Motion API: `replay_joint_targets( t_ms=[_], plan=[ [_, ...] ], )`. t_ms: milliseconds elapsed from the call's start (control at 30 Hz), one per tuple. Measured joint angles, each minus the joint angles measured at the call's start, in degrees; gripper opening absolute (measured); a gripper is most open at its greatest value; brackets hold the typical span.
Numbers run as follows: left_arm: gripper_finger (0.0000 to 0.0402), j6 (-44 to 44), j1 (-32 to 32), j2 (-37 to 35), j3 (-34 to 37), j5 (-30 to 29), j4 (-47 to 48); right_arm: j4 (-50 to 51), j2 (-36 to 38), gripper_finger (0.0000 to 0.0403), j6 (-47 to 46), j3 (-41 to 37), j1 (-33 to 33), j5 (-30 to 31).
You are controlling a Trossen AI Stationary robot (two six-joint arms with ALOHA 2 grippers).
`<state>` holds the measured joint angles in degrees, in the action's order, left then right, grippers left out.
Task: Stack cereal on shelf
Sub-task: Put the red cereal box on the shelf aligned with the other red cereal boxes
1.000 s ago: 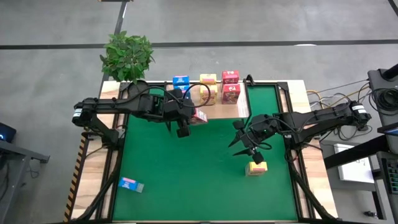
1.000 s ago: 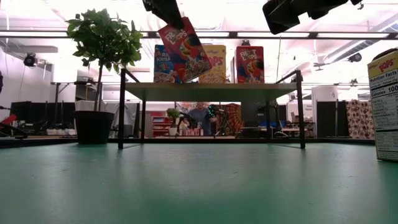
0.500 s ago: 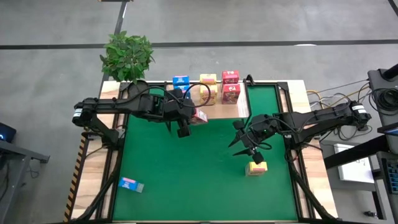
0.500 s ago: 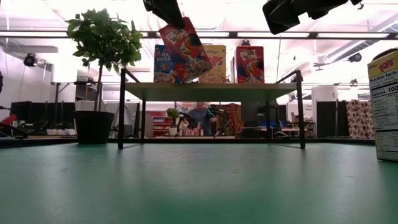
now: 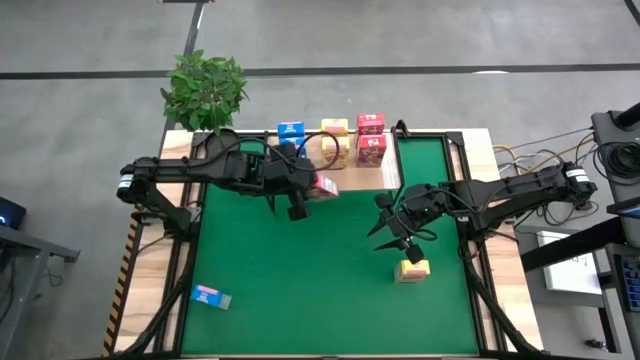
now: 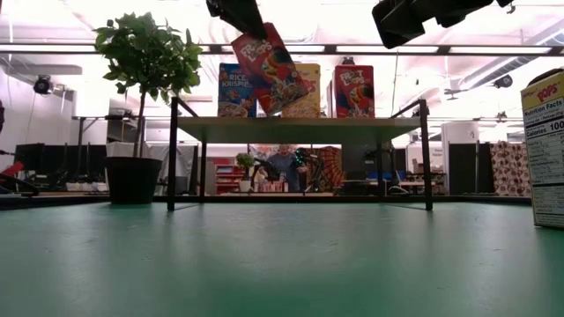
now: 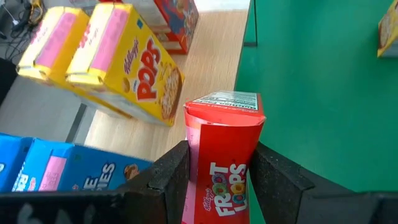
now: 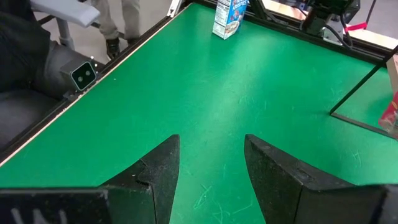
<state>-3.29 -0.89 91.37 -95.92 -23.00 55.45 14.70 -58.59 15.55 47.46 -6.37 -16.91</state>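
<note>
Six cereal boxes stand on the shelf (image 5: 345,172); the left gripper (image 7: 219,163) pinches a seventh, a red Froot Loops box (image 7: 221,160), above its front edge; right gripper's (image 8: 210,165) jaws spread, empty.

- Potted plant (image 5: 205,88) with leafy green top, beyond the table's far left corner, off to the far side of the left jaws; dark pot (image 6: 133,180) seen in the low view.
- Green mat (image 5: 320,270) covering the table, spread beneath both pairs of jaws.
- Pale wooden table edge (image 5: 155,290) along the mat's left side.
- Yellow-and-black striped tape (image 5: 127,270) on that edge.
- Cables (image 5: 520,152) by the far right corner.
</note>
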Motion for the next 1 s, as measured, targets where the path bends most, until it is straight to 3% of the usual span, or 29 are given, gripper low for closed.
replay_joint_targets(
  t_ms=[367, 600, 1000],
  plan=[
    [0.0139, 1.8, 2.6, 0.0, 0.0, 0.3, -4.2, 1.4, 0.0, 0.0169, -1.6, 0.0, 0.0, 0.0],
    [0.0139, 0.7, 6.1, 0.0, 0.0, 6.1, -4.2, 1.4, 0.0, 0.0169, -1.5, 0.0, 0.0, 0.0],
    [0.0139, 1.9, 6.4, 1.1, 0.0, 5.5, -6.6, 1.4, 0.0, 0.0169, -1.5, 0.0, 0.0, 0.0]
  ],
)
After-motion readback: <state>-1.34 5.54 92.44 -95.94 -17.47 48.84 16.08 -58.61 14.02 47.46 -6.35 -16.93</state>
